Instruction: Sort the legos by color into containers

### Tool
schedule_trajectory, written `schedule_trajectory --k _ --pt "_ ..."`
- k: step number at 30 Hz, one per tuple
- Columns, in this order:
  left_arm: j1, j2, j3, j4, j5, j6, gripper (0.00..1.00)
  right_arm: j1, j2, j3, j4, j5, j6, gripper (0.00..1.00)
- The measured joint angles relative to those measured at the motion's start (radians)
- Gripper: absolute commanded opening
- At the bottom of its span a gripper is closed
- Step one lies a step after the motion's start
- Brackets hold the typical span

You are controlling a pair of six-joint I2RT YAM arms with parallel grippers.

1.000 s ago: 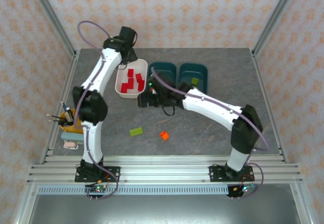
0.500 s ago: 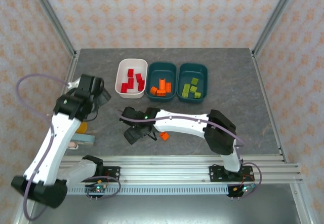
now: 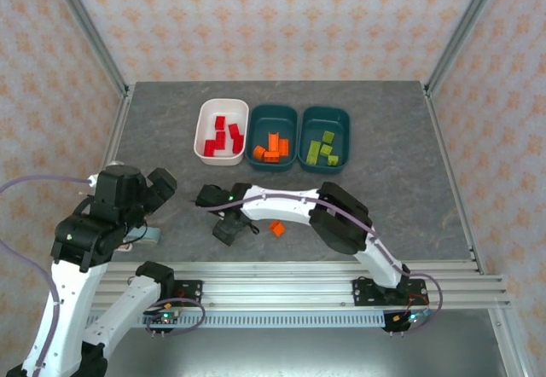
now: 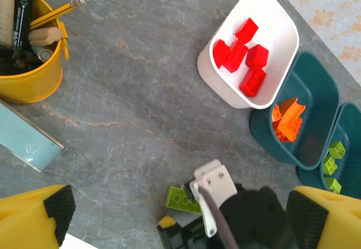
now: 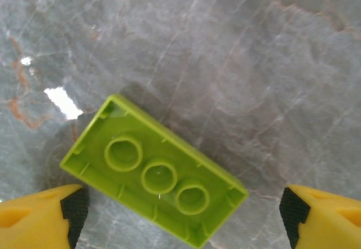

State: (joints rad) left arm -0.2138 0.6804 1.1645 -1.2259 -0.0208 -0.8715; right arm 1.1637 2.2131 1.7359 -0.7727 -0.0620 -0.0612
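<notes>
Now the lime lego (image 5: 153, 177) (underside up) lies, seemingly untouched, inside the released right end effector (image 5: 180, 218).

A grey marbled table (image 3: 392, 181) is used here. A white tub (image 3: 201, 130), a middle teal tub (image 3: 273, 109) and a right teal tub (image 3: 327, 111) are lined up side by side. A lime brick (image 5: 153, 176) is laid hollow side up, with an orange brick (image 3: 275, 229) near it. A yellow cup (image 4: 28, 83) is parked just beside a pale blue slab (image 4: 25, 139).

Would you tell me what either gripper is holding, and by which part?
Nothing: the left gripper is open and empty; the right gripper is open above the lime brick.
</notes>
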Motion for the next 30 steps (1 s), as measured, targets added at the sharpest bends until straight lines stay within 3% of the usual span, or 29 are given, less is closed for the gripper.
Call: schedule_trajectory --k 9,18,23,30 --pt "0.000 -0.002 0.016 0.003 0.040 -0.014 0.98 -0.093 0.047 0.068 -0.024 -0.053 0.041 0.71" --pt "0.000 0.003 -0.020 0.061 0.154 -0.010 0.97 -0.105 0.073 0.115 -0.077 -0.099 0.107 0.47" --pt "0.000 0.002 -0.047 0.068 0.230 0.001 0.97 -0.105 0.091 0.146 -0.108 -0.095 0.163 0.39" --pt "0.000 -0.064 -0.077 -0.027 0.250 -0.020 0.97 -0.105 0.109 0.183 -0.148 -0.087 0.208 0.31"
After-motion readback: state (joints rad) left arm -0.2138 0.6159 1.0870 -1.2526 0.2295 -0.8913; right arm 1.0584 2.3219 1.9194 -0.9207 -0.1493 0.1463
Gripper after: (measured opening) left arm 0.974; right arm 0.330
